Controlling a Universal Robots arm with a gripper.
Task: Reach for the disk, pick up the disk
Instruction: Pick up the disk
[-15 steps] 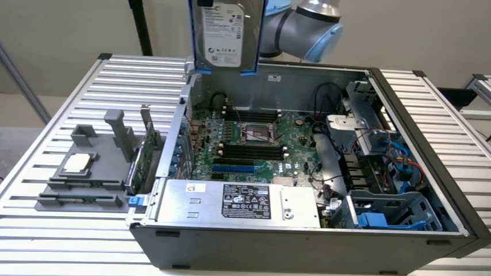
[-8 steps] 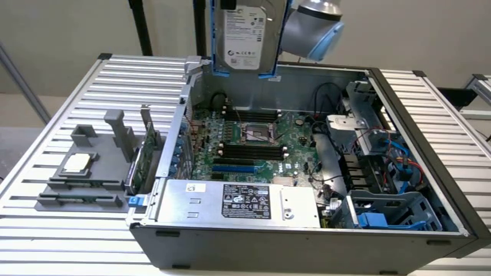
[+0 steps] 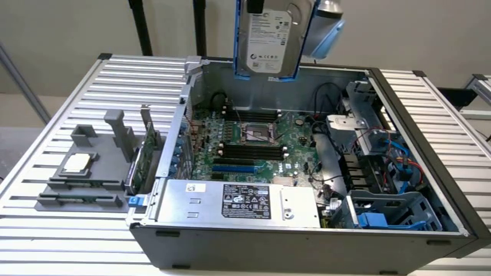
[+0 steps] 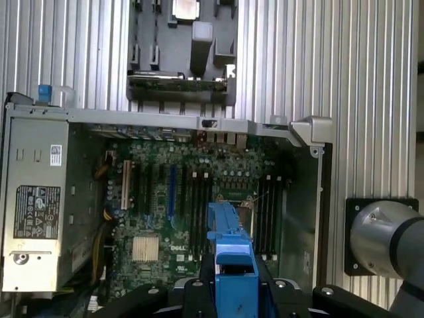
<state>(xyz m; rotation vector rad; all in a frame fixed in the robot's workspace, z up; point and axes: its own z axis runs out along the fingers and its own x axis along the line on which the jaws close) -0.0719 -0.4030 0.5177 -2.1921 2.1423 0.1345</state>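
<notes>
High above the far wall of the open computer case point(image 3: 307, 236), we see the disk point(image 3: 268, 37) hanging upright, label facing the camera. Our gripper point(image 4: 232, 278) is clamped on its blue rails, motherboard point(image 4: 192, 212) below.

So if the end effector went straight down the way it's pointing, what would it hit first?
Probably the motherboard inside the open computer case, near the CPU socket. The end effector holds the disk above it; depth is uncertain.
</notes>
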